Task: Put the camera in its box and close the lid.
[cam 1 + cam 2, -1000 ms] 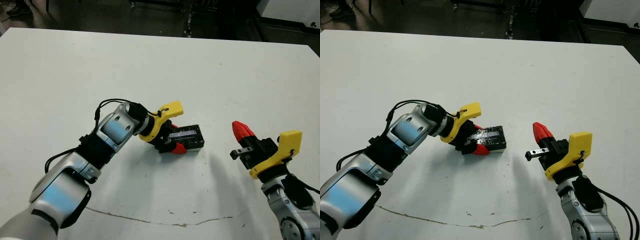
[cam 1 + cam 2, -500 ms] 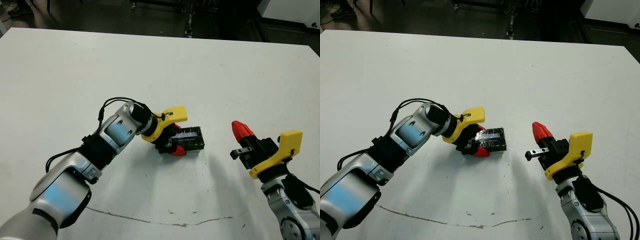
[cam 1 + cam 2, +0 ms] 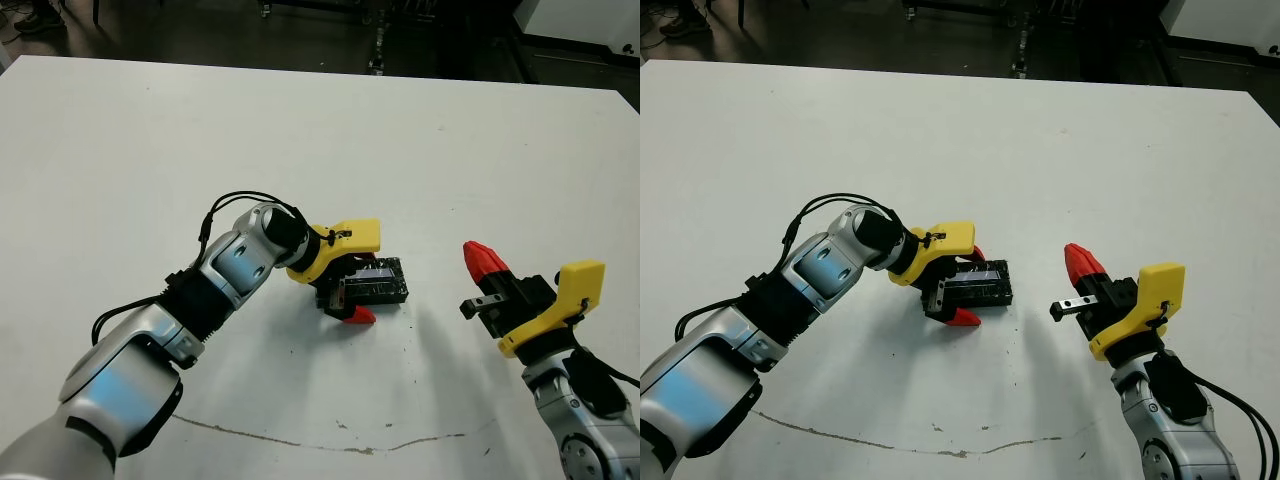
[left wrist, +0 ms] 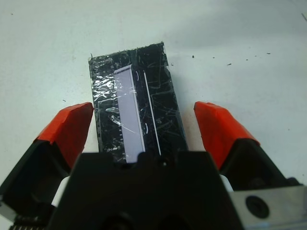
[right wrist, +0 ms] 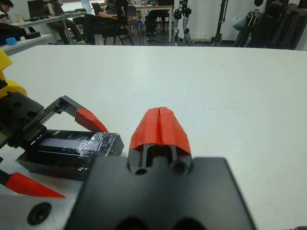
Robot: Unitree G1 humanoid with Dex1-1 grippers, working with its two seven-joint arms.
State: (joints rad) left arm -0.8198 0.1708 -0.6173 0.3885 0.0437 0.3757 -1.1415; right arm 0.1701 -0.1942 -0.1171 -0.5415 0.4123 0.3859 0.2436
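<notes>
The lid (image 4: 132, 108), glossy black with a pale stripe, lies flat on top of the box (image 3: 388, 296), of which only a black side wall shows. My left gripper (image 4: 141, 115) is open, one red fingertip (image 4: 72, 122) on each long side of the lid and a gap at both. My right gripper (image 3: 482, 260) hovers apart to the right of the box, shut with nothing in it, its tips (image 5: 159, 125) pressed together. The camera is hidden.
A thin dark crack (image 3: 300, 440) runs across the white table near its front edge. The table's far edge (image 3: 320, 72) borders a dark floor. In the right wrist view, people (image 5: 96, 19) sit at desks far beyond the table.
My left gripper has turned at the wrist and spread its fingers, from gripping the box by its long sides to straddling it. The box has turned a little, and my right arm has stayed in place.
</notes>
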